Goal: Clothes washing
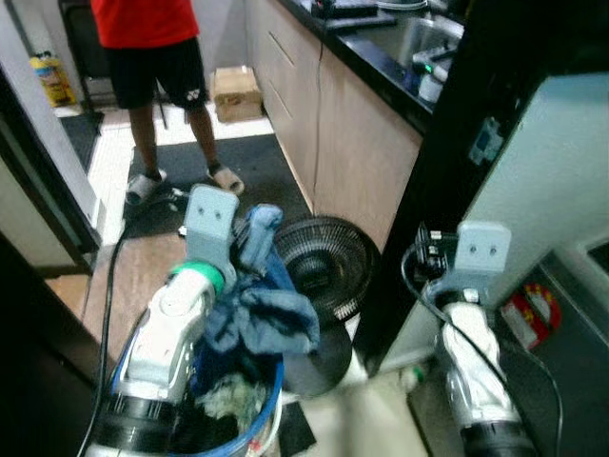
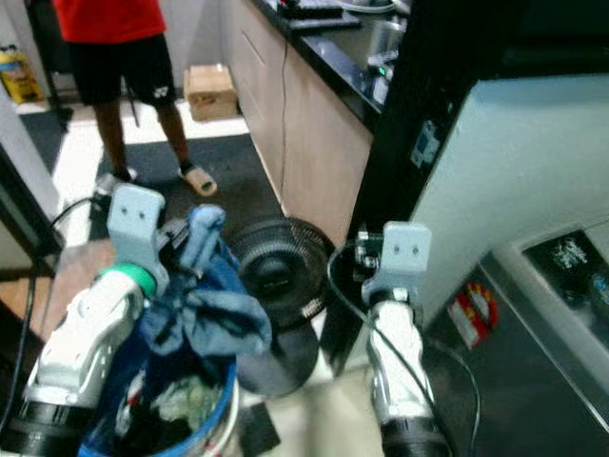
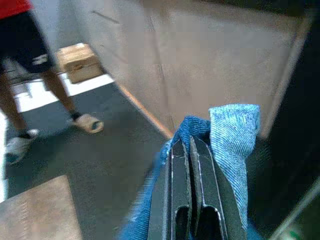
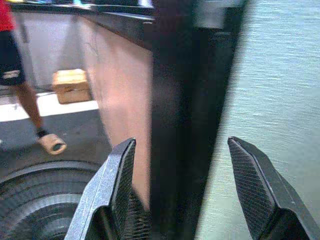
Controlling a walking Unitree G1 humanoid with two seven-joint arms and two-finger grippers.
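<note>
One soft blue denim garment hung limp from the left pincer, pinched shut on a fold above the blue round laundry basket; likely heavy, floppy, best gripped at bunched cloth. Right pincer stood spread, empty

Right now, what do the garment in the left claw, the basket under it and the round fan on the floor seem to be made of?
Garment: blue denim by the look of it, a twill weave showing where the left claw pinches it.
Basket: probably plastic, with a smooth blue rim.
Fan: a black wire grille, likely metal or plastic; the blur leaves it open.
</note>
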